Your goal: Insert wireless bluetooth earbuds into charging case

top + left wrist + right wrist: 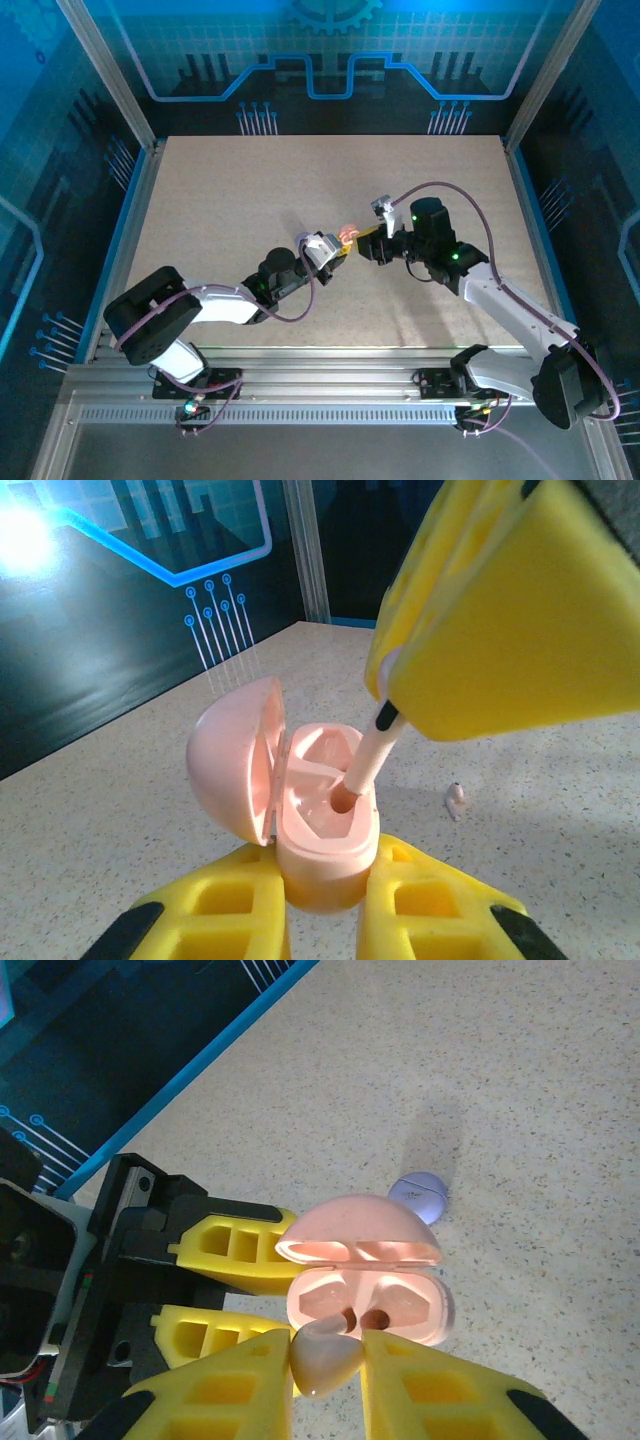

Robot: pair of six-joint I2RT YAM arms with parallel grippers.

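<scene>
The pink charging case (325,825) stands open, lid (232,765) tipped back, with my left gripper (325,885) shut on its base. My right gripper (328,1365) is shut on a pale earbud (325,1358) just above the case (400,1305). In the left wrist view that earbud's stem (365,765) reaches down to the case's near socket. A second tiny earbud (455,800) lies on the table to the right of the case. From above, both grippers, left (333,248) and right (368,240), meet at the case (348,235) mid-table.
A round lavender puck (420,1195) rests on the speckled table (250,190) just beyond the pink case. Blue-lit walls and aluminium frame posts border the table on three sides.
</scene>
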